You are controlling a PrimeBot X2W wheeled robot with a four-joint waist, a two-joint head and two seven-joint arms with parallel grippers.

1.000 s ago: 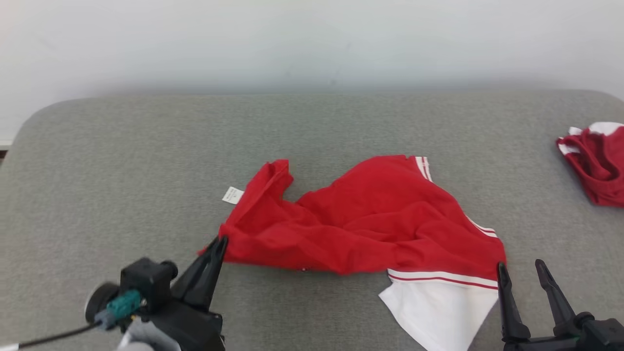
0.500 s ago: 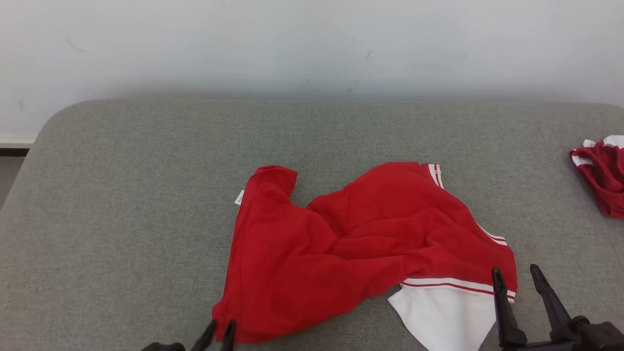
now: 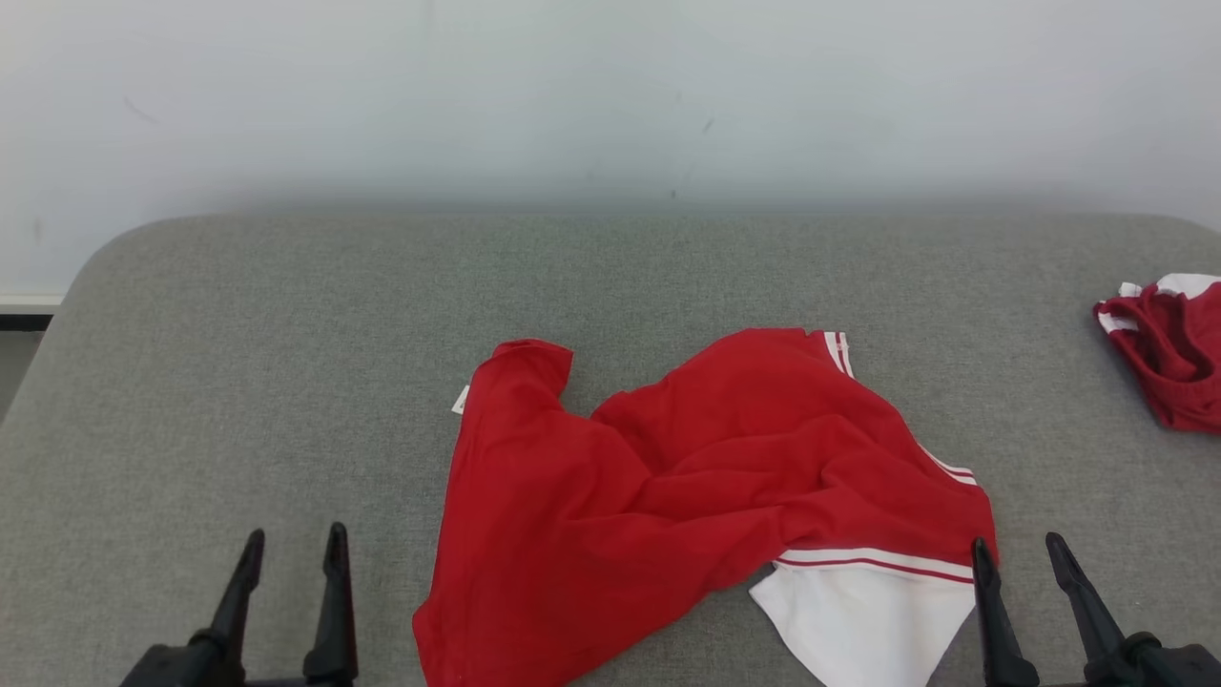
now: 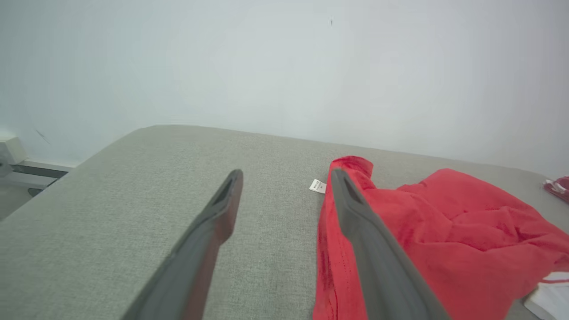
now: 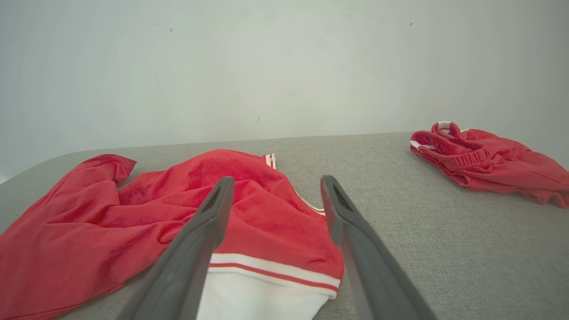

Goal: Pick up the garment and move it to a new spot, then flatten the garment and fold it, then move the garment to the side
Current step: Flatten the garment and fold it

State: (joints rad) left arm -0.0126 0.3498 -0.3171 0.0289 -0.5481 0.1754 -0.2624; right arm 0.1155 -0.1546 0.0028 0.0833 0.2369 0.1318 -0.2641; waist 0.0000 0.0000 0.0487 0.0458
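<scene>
I saw the red garment (image 3: 668, 477) lying rumpled in the middle of the grey bench (image 3: 286, 334), my left pincer (image 3: 296, 530) spread and empty beside its near left corner, my right pincer (image 3: 1016, 541) spread and empty by its white hem.

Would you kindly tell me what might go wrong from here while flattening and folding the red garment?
The crumpled red fabric garment with white trim bunches into overlapping folds mid-body; a pinch there may catch several layers and leave it unflattened.
The open left gripper sits left of the garment's lower corner, off the cloth; closing there would likely grab nothing.
A second bunched red garment lies far right; moving sideways there may tangle them.
</scene>
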